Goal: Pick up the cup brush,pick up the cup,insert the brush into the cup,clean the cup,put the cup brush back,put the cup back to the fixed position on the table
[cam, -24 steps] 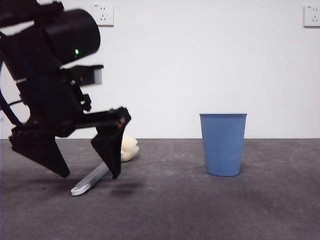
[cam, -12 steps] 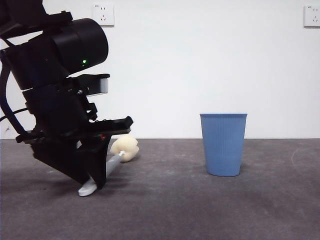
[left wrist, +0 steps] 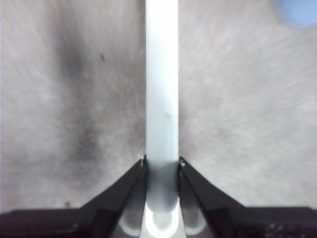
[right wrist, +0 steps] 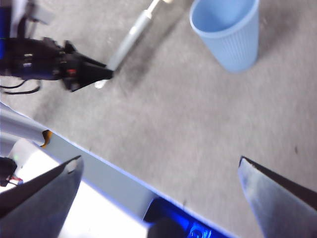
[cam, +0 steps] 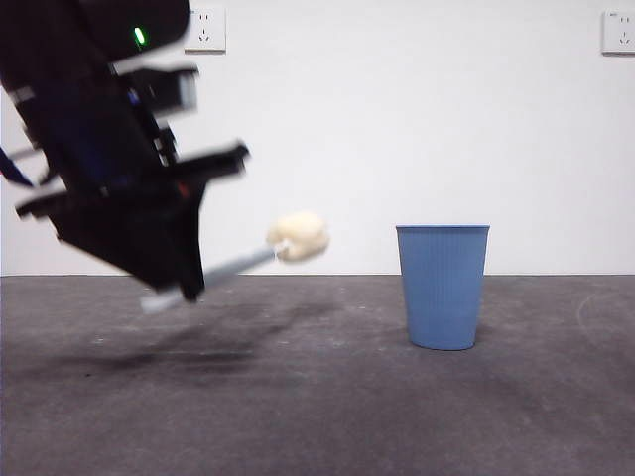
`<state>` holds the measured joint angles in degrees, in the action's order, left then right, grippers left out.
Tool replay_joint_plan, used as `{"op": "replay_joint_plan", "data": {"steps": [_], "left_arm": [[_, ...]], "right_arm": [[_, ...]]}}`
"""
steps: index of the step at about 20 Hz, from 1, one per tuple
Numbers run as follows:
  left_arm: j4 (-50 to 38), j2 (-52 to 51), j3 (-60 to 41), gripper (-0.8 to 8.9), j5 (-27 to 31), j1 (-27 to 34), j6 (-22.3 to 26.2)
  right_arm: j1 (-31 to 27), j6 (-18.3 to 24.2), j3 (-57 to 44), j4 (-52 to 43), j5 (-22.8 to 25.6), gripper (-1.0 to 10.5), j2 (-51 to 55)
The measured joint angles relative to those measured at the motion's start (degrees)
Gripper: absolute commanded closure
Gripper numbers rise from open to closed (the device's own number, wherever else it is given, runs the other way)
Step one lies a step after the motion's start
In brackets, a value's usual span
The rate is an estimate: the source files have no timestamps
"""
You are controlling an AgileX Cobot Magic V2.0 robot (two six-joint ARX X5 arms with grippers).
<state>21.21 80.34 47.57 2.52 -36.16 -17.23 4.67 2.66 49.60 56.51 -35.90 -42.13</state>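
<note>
Two black jaws of the left end effector (left wrist: pixel 162 166) are clamped on the grey handle of the cup brush (left wrist: pixel 162 99), pressing its flat sides near the white end tip. In the front view this left end effector (cam: pixel 177 283) hangs at the left of the scene, clear of the tabletop (cam: pixel 327 397), and the cup brush (cam: pixel 243 261) is held in the air, tilted, with the white tip low on the left and the cream-yellow sponge head raised on the right. A dark shadow lies on the tabletop under the arm and brush. Further right stands the cup (cam: pixel 443 286), a blue ribbed tumbler, upright on its narrower base, open mouth up, well apart from the sponge head. The right wrist view looks down on the same layout from the near side: the cup (right wrist: pixel 229 34), the brush handle (right wrist: pixel 130 40) and the other arm's black tip are all far from the right end effector (right wrist: pixel 158 183), whose jaws are spread wide apart and grasp nothing, well away from the cup. Two white wall sockets (cam: pixel 203 28) sit high on the far white wall.
</note>
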Motion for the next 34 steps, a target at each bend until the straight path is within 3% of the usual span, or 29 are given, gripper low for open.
{"op": "replay_joint_plan", "data": {"steps": [5, 11, 15, 21, 34], "left_arm": [[7.63, -13.38, 0.00, 8.22, 0.00, 0.00, 1.42], [15.26, -23.78, 0.00, 8.22, 0.09, -0.02, 3.13], [17.29, -25.88, 0.00, 8.22, 0.11, -0.02, 4.33], [19.76, -25.92, 0.00, 8.22, 0.20, 0.00, 5.25], [21.81, -25.92, 0.00, 8.22, 0.26, 0.00, 5.22]], "right_arm": [[4.79, -4.46, -3.19, -14.12, 1.95, 2.9, -5.68], [18.60, -11.15, -13.07, -37.66, 22.64, 2.9, -13.18], [25.51, -12.57, -15.43, -47.15, 34.60, 2.9, -20.52], [25.90, -12.50, -15.76, -60.43, 39.78, 2.9, -31.85], [21.68, -9.29, -15.78, -81.20, 40.37, 2.9, -45.79]]}}
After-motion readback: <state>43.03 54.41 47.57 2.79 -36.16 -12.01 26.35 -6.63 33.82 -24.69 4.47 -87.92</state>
